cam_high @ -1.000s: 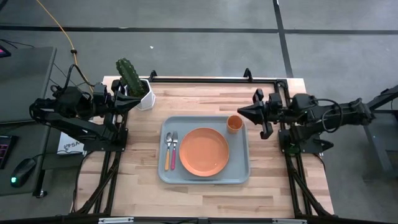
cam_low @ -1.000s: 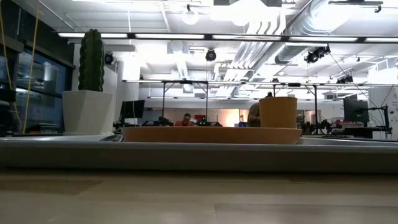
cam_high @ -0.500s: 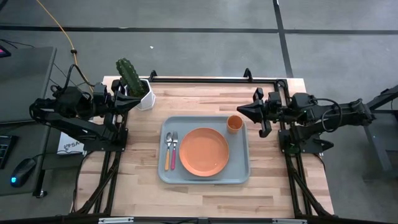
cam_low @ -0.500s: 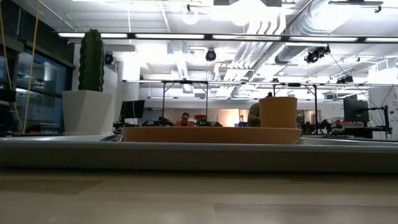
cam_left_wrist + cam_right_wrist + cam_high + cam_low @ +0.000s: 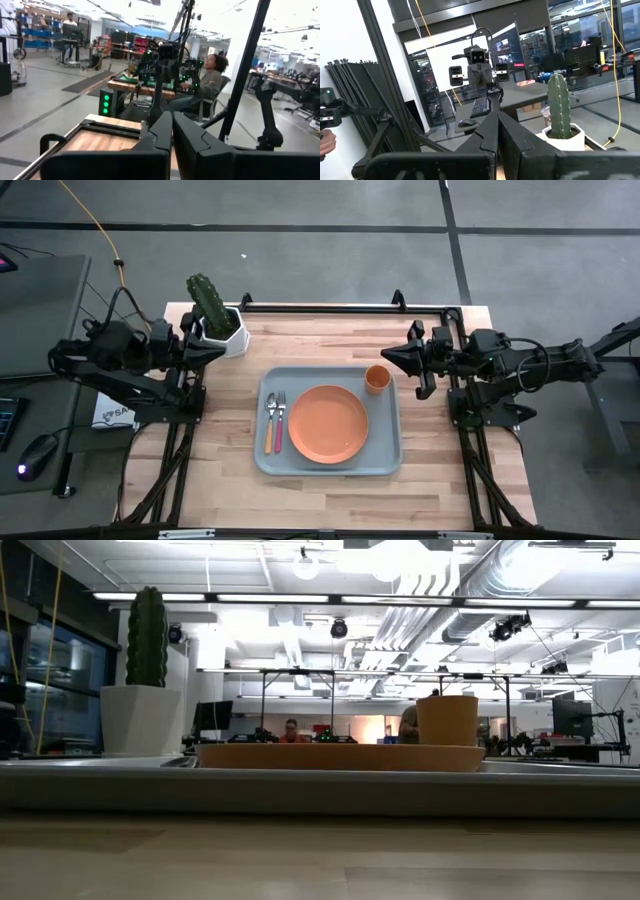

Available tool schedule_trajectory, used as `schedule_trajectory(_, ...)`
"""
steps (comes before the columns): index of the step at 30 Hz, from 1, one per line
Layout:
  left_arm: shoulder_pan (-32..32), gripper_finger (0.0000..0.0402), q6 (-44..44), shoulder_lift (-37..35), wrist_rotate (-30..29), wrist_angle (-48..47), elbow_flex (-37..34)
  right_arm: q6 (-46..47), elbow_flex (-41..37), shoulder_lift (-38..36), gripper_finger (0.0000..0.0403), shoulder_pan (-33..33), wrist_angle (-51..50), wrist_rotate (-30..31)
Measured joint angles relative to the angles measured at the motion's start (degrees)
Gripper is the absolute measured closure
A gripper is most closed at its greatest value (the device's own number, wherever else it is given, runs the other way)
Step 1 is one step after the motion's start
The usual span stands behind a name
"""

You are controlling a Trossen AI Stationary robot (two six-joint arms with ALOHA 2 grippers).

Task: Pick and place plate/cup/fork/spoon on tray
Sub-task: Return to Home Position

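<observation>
The pale blue-grey tray (image 5: 388, 442) lies at the middle of the table. On it rest the orange plate (image 5: 328, 423), the small orange cup (image 5: 377, 379) upright at its far right corner, and, along its left side, the yellow-orange-handled spoon (image 5: 268, 423) and the pink-handled fork (image 5: 280, 423). The low view shows the tray's rim (image 5: 320, 790), the plate (image 5: 340, 756) and the cup (image 5: 447, 720). My left gripper (image 5: 222, 350) is shut and empty near the table's far left corner (image 5: 172, 131). My right gripper (image 5: 386, 359) is shut and empty, above the table right of the cup (image 5: 496, 131).
A white pot with a green cactus (image 5: 215, 315) stands at the table's far left corner, right beside my left gripper. A black rail (image 5: 320, 308) runs along the far edge. Bare wood lies in front of the tray. People sit in the room beyond.
My left gripper has swung a little away from the cactus pot, toward the table's near edge, and stays shut. The tableware on the tray has not moved.
</observation>
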Motion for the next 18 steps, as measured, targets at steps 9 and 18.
schedule_trajectory(9, 0.0, 0.0401, 0.5, -6.4, -2.6, 1.8, -6.8, -0.4, 0.0, 0.0, 0.0403, 0.0, -0.3, -0.1)
schedule_trajectory(18, 0.0, 0.0402, 3.3, -10.1, -0.9, 12.1, -16.1, -0.4, 0.0, 0.0, 0.0403, 0.0, -0.7, -1.2)
